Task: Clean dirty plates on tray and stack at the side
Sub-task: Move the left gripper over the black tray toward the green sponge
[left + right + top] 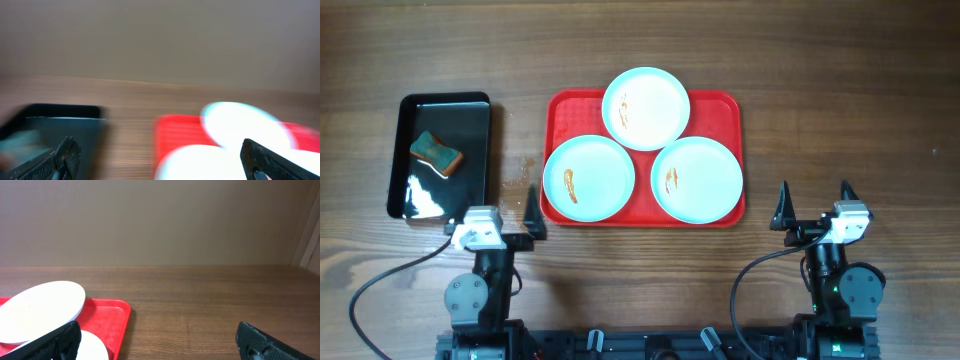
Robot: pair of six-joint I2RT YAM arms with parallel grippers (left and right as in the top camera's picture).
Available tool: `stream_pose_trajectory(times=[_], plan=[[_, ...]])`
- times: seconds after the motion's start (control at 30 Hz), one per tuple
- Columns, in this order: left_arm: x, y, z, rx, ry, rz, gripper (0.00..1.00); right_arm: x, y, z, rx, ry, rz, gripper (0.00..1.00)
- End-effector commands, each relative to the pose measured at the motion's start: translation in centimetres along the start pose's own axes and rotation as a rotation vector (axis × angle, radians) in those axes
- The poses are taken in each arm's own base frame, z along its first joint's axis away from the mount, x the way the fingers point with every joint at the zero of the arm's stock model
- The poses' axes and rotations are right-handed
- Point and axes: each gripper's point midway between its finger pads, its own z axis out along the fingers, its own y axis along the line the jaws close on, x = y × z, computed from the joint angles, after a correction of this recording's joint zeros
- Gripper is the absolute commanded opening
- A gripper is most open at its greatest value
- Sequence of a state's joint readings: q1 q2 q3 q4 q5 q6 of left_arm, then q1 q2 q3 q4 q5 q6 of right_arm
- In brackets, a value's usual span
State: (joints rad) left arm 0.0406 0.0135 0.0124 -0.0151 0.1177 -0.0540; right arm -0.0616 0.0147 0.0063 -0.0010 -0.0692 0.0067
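Nothing cleaned yet — all three dirty plates [645,108] sit smeared on the tray [725,105], none stacked, left tool [500,215] and right tool [815,205] gaping, empty.

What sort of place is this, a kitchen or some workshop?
Probably a robotics lab bench staged as a dishwashing station: a left arm and right arm stand at the edge of a wooden table, facing a red tray of three sauce-smeared plates, with a sponge on a black tray.
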Motion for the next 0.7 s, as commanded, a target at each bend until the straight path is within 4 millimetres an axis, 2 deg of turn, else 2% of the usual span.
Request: stream_pose_trajectory(times=[0.0, 0.1, 0.2, 0.3, 0.47, 0.67], plan=[[0.7, -7.7, -1.9, 0.464, 0.077, -0.151, 1.00, -0.2, -0.3, -0.1, 0.017, -0.011, 0.019, 1.00], [0.4, -9.8, -3.1, 0.605, 0.078, -0.141, 1.00, -0.2, -0.3, -0.1, 0.017, -0.011, 0.019, 1.00], [0.0, -10.1, -3.3, 0.620, 0.065, -0.139, 1.00, -0.2, -0.3, -0.1, 0.017, -0.011, 0.019, 1.00], [-1.2, -10.9, -3.9, 0.679, 0.053, -0.220, 1.00, -0.2, -0.3, -0.1, 0.017, -0.011, 0.019, 1.00], [-3.2, -11.0, -4.1, 0.687, -0.020, -0.231, 1.00, -0.2, -0.3, -0.1, 0.017, -0.011, 0.019, 1.00], [-5.1, -9.0, -3.0, 0.559, -0.083, -0.340, 1.00, -0.2, -0.3, -0.1, 0.017, -0.011, 0.019, 1.00]])
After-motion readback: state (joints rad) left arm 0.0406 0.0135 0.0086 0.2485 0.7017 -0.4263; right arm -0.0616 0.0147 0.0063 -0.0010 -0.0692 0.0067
